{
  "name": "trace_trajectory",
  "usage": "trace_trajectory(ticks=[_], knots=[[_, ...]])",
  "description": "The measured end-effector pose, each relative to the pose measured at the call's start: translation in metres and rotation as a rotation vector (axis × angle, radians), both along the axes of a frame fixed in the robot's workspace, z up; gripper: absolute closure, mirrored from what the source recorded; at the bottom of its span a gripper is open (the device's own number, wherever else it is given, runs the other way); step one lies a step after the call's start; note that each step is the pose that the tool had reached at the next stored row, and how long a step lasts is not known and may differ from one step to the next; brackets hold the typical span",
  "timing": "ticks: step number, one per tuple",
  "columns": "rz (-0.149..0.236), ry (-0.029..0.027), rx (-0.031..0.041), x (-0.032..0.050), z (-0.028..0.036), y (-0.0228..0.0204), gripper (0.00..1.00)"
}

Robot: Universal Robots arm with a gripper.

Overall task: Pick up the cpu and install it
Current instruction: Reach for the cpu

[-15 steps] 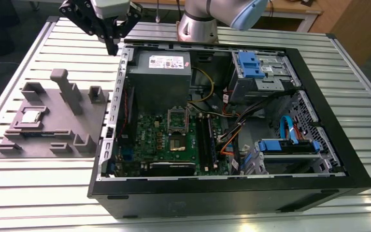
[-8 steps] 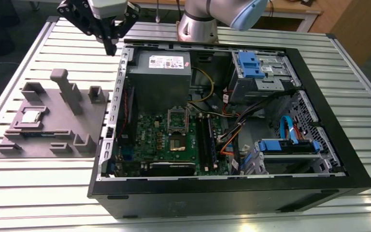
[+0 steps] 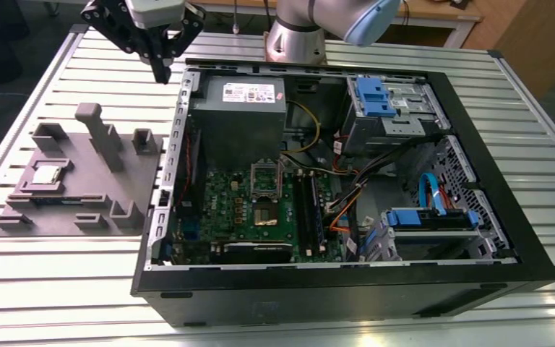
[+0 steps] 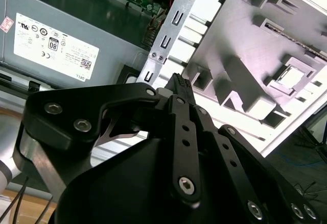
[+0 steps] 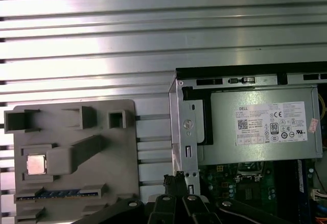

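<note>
Hovering with the gripper (image 3: 165,69) pinched shut on nothing, fingertips just above the side wall of the open computer case (image 3: 355,289). Judged as the very start of the pick, with no contact yet on the cpu (image 3: 46,174). Found well apart from the fingertips, lower down and out to the side away from the case, seated flat in a square pocket of the grey moulded plate (image 3: 75,210). Shows as a pale shiny square in both wrist views.

Calls, on this reading, for opening the fingers, squaring up over the pocket and descending straight between the upright blocks close by. Needs a level hold on the thin rim, without tipping the chip.

Just past the cpu pocket, further from the tool, a long slot holding a narrow blue-green strip (image 5: 56,194), probably a memory stick.

Inside the case, nearly under the gripper, a large grey box with a white label (image 3: 239,123). Beyond that, the green motherboard (image 3: 258,210) with its socket frame (image 3: 266,176); cannot tell whether anything sits in it. Further off again, drive cages with blue fittings (image 3: 379,97) and loose cables.
</note>
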State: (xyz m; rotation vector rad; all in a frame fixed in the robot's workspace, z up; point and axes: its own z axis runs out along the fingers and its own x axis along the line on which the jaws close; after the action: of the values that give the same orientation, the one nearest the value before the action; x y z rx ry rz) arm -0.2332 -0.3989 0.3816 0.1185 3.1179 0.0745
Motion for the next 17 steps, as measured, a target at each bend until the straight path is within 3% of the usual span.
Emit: trace_trajectory(ticks=[17], knots=[[0.0, 0.0001, 0.0, -0.007, -0.0005, 0.0, 0.9]])
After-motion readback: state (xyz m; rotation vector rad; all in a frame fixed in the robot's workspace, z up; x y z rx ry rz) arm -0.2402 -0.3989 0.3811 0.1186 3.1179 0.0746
